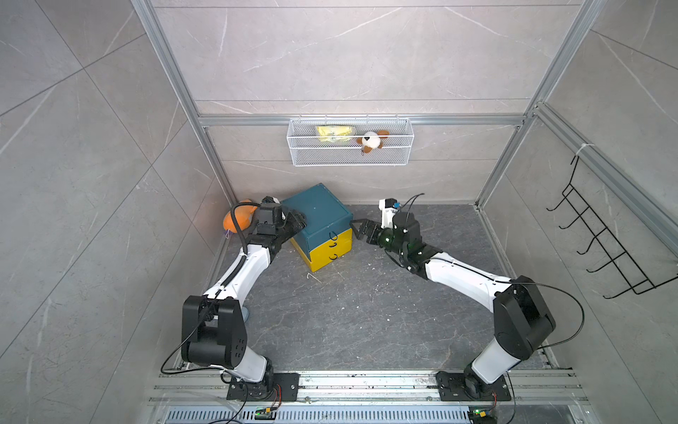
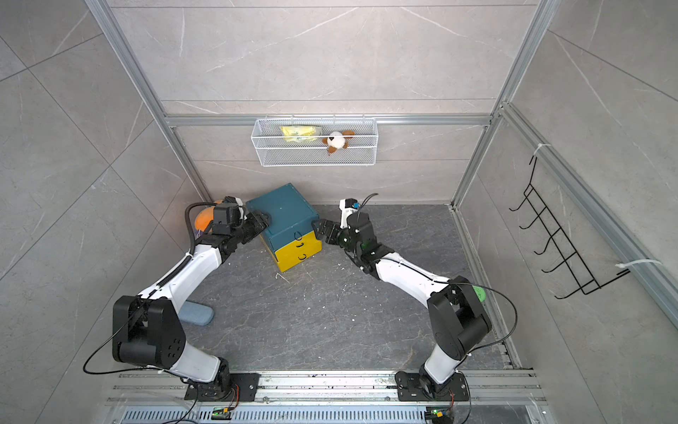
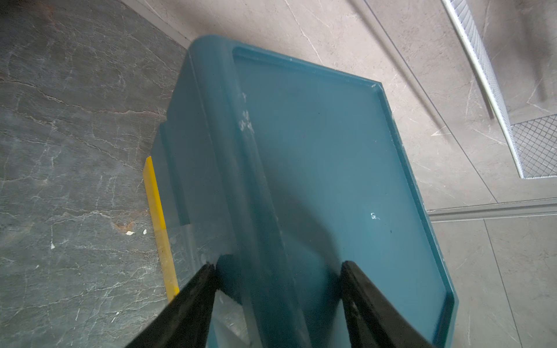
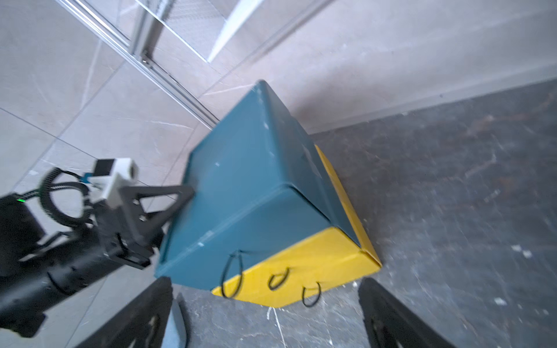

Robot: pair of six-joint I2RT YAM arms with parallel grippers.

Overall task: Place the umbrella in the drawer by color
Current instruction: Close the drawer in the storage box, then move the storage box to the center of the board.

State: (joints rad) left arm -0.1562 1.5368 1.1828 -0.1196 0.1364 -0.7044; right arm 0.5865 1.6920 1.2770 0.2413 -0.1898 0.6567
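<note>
Blue-grey folded umbrella (image 2: pixel 196 312) lies on the dark stone worktop (image 2: pixel 330 323) by the left arm's base, well apart from the teal-and-yellow plastic drawer cabinet (image 1: pixel 319 216). All drawers look shut, so nothing is stowed yet. Left end effector (image 3: pixel 278 263) straddles the cabinet's top edge, half spread, with no clear grip; right end effector (image 4: pixel 265 283) gapes wide and empty near the drawer fronts.
</note>
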